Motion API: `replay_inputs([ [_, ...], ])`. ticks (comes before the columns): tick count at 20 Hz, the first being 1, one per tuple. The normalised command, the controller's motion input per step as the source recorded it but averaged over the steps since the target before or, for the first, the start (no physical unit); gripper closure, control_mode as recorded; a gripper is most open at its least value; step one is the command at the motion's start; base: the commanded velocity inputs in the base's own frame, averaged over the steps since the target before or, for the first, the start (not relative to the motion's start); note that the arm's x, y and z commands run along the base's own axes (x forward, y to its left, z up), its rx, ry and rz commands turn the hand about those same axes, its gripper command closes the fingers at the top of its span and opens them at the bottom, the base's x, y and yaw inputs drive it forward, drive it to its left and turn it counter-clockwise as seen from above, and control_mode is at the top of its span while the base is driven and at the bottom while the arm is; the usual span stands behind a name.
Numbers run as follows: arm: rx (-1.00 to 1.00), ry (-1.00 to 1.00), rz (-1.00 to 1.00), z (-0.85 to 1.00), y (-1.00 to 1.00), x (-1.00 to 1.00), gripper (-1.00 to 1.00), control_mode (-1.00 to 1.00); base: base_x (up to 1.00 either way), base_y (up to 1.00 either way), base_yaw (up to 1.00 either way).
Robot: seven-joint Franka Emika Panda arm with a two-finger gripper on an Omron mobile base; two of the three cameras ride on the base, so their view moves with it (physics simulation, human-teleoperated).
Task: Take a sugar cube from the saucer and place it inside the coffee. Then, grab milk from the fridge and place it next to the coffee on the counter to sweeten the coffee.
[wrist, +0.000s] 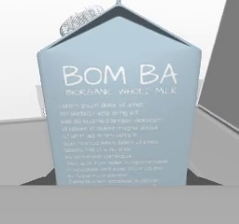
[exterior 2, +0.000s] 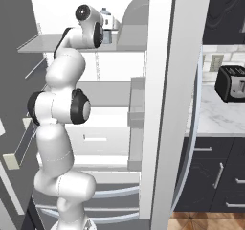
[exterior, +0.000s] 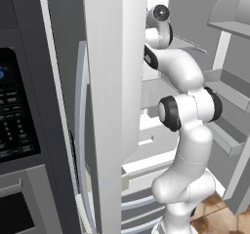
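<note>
The arm (exterior 2: 62, 104) reaches up into the open fridge (exterior 2: 119, 75), its hand at the top shelf (exterior 2: 43, 43), and the milk (wrist: 122, 101) stands upright on that shelf straight ahead of the gripper, very close, its printed face square to the hand. In the right base view the carton's top (exterior 2: 105, 14) peeks out just beyond the wrist. The fingers are hidden, so I cannot tell whether they are spread or pinching the carton.
</note>
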Motion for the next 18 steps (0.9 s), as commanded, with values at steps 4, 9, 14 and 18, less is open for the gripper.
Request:
replay_inputs([
  [4, -0.01, -0.07, 0.00, -0.16, 0.00, -0.28, 1.00, -1.00, 0.00, 0.00, 0.00],
  [9, -0.04, -0.24, 0.00, -0.38, 0.00, -0.79, 1.00, -1.00, 0.00, 0.00, 0.00],
  [14, -0.01, -0.21, 0.00, -0.10, 0.00, -0.79, 1.00, -1.00, 0.00, 0.00, 0.00],
  [18, 0.00, 0.05, 0.01, 0.50, 0.00, -0.92, 1.00, -1.00, 0.00, 0.00, 0.00],
])
